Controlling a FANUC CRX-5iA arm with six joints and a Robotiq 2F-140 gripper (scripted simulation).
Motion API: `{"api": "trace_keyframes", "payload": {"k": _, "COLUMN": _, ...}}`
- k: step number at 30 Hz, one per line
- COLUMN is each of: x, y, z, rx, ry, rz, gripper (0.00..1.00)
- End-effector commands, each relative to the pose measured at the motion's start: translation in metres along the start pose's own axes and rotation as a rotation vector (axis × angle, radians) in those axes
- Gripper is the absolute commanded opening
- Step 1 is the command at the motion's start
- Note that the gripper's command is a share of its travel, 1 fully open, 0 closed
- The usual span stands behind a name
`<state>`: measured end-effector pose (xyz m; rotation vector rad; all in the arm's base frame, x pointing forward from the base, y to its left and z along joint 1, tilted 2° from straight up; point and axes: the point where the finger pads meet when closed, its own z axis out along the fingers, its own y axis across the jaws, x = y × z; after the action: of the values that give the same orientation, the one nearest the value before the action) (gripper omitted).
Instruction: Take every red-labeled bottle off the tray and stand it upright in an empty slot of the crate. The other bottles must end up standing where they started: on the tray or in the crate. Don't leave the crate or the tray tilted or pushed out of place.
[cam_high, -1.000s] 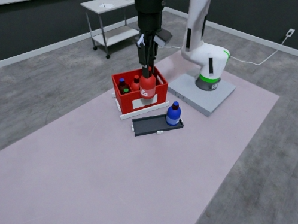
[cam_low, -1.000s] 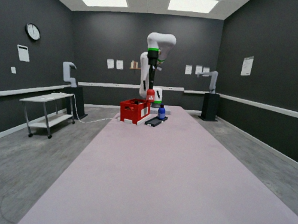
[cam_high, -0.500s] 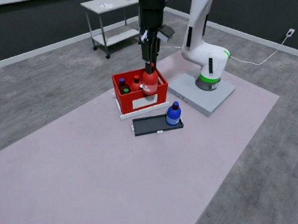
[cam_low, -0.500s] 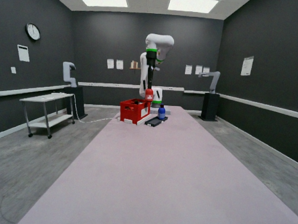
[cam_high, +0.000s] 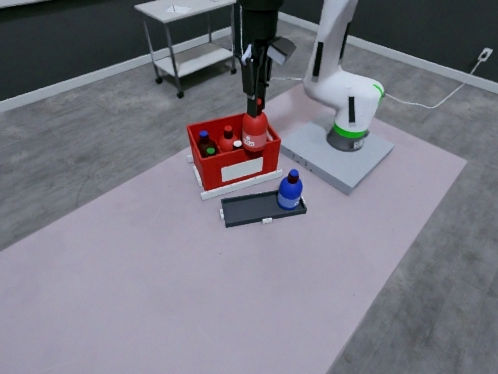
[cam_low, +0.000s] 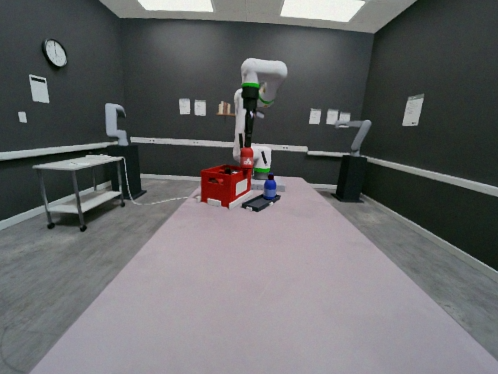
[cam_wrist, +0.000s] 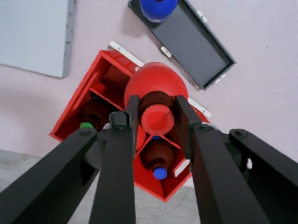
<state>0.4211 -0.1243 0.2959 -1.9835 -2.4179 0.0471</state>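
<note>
My gripper is shut on the neck of a red bottle and holds it upright over the right part of the red crate, its base at about the rim. The crate holds bottles with a blue cap, a green cap, a red cap and a white cap. A blue bottle stands at the right end of the dark tray.
The arm's grey base plate lies right of the crate on the pink mat. A metal cart stands on the floor behind. Two other robot arms stand by the far walls in the exterior view.
</note>
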Motion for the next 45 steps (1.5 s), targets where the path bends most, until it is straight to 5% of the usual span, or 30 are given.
{"api": "trace_keyframes", "payload": {"k": 1, "x": -0.002, "y": -0.008, "z": -0.001, "rx": -0.001, "ry": -0.001, "rz": 0.0, "gripper": 0.1}}
{"api": "trace_keyframes", "payload": {"k": 45, "x": -0.014, "y": -0.067, "z": -0.001, "rx": -0.001, "ry": -0.001, "rz": 0.0, "gripper": 0.1}}
